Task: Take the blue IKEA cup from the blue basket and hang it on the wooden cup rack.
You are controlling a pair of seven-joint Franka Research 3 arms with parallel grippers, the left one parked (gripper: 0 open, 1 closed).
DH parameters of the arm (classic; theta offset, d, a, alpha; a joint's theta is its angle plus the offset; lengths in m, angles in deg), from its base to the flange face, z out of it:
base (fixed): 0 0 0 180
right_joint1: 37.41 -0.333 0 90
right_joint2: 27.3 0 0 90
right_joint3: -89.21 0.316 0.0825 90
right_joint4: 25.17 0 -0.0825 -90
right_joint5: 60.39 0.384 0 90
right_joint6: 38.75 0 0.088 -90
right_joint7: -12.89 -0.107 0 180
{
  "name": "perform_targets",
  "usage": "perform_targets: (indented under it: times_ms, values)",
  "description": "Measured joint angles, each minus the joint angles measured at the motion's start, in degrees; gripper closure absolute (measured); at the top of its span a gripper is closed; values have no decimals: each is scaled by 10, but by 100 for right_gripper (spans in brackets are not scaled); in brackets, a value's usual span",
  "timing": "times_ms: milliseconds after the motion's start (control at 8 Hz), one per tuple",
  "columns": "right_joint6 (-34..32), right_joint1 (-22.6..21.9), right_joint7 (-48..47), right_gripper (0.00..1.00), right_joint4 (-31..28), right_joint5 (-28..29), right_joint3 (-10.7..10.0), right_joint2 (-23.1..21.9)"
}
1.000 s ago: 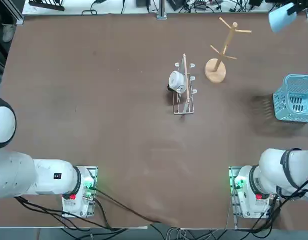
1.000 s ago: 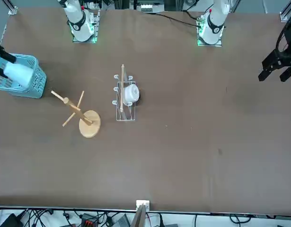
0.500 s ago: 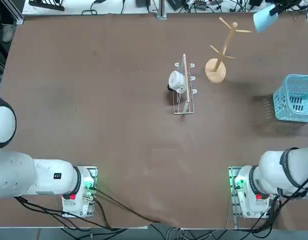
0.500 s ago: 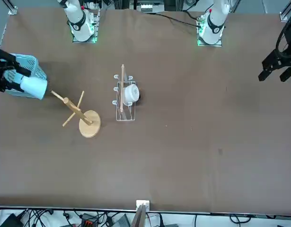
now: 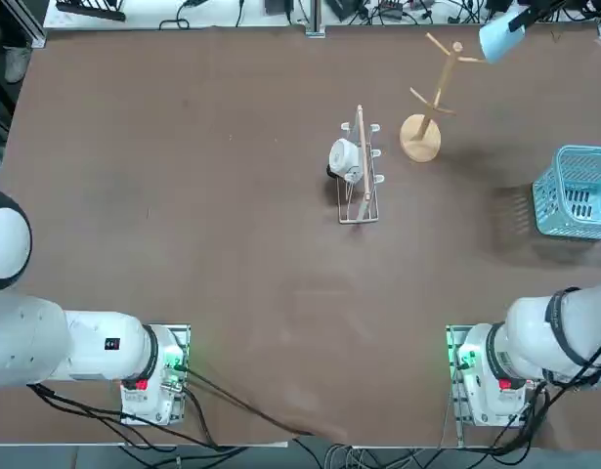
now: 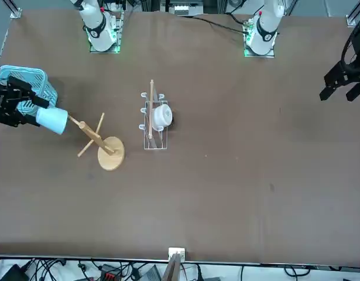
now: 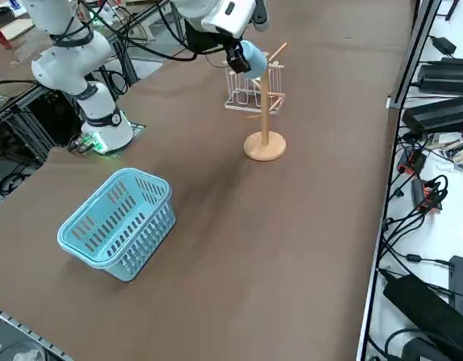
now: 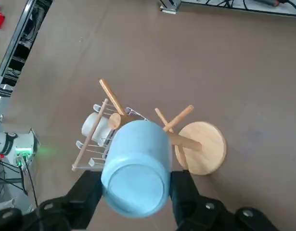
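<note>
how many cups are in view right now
2. The blue IKEA cup is clamped in the right gripper beside the wooden cup rack; a white mug sits on the wire rack.

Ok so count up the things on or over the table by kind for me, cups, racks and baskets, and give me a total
Cups: 2, the blue IKEA cup held by the right gripper and a white mug on the wire rack.
Racks: 2, the wooden cup rack and the wire rack.
Baskets: 1, the blue basket.
Total: 5.

wire rack beside wooden cup rack
</note>
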Motion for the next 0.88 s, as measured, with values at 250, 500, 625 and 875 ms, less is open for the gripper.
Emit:
perform_targets:
  times_ms: [250,500,625,875]
  values:
    - [15,-11,1,19,0,8,0,12]
    - [25,-25,1,19,0,9,0,19]
    - [28,-27,1,19,0,9,0,22]
    - [33,-28,1,19,0,9,0,29]
